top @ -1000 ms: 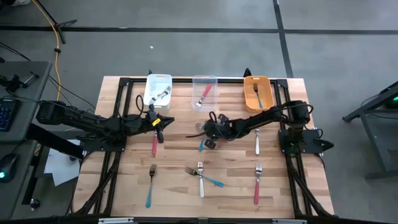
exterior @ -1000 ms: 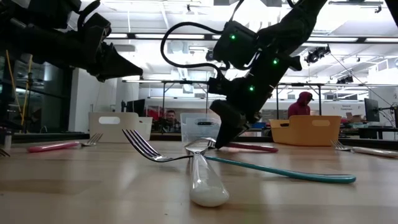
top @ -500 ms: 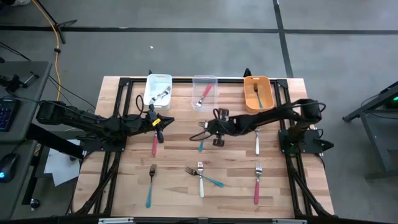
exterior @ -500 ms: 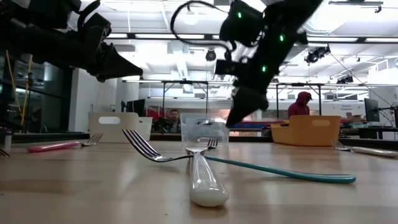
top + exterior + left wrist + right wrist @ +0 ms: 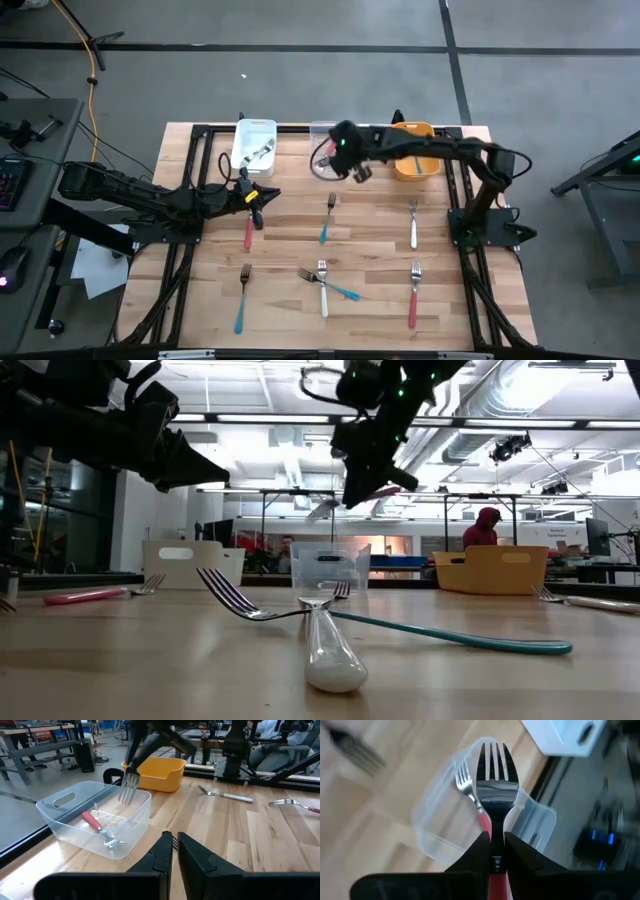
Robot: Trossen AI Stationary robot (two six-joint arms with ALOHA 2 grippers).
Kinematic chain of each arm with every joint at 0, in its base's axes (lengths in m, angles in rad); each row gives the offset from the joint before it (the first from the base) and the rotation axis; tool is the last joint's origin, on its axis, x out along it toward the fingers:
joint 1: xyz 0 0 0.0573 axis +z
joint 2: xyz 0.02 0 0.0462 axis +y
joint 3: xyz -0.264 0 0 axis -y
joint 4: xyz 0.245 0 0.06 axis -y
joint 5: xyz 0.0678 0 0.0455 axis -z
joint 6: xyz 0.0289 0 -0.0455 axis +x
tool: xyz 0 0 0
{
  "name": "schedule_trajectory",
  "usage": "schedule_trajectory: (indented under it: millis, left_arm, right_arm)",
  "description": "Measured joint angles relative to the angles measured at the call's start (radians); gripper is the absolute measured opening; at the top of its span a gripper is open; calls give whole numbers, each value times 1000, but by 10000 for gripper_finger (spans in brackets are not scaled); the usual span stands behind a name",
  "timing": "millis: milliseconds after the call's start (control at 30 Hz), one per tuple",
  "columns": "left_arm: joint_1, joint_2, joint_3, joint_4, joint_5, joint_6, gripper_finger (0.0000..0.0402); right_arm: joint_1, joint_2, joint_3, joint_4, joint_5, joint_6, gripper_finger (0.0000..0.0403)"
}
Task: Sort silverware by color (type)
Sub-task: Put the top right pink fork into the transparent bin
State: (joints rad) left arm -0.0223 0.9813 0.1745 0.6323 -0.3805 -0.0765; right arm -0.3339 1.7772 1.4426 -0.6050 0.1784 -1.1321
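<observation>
Your right hand (image 5: 493,851) grips a red-handled fork (image 5: 496,795) above the clear bin (image 5: 322,131) | left hand (image 5: 173,842) clenched, empty | writing: seemingly none legible

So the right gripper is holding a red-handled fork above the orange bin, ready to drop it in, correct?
Not quite. The right gripper does hold a red-handled fork, but it hangs above the clear bin, not the orange bin. The right wrist view shows the clear bin directly beyond the fork's tines, with another red-handled fork already lying in it.
</observation>
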Motion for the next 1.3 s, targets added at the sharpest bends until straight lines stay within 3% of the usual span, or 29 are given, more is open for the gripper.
schedule_trajectory:
  millis: [167, 433, 600, 1000, 1300]
  left_arm:
    - [0, 0, 0, -6, -25, 2, 19]
    - [2, 4, 0, -7, -27, 2, 19]
    - [3, 4, 0, -6, -32, 17, 19]
    - [2, 4, 0, -2, -32, 29, 19]
    - [3, 4, 0, 2, -32, 36, 19]
  right_arm:
    - [-98, 42, 1, 30, -66, -267, 33]
    - [-169, 89, 3, 111, -219, -395, 33]
    - [-184, 124, 8, 164, -275, -448, 33]
    - [-194, 290, 221, -45, -322, -464, 32]
    - [-194, 320, 231, -45, -326, -424, 34]
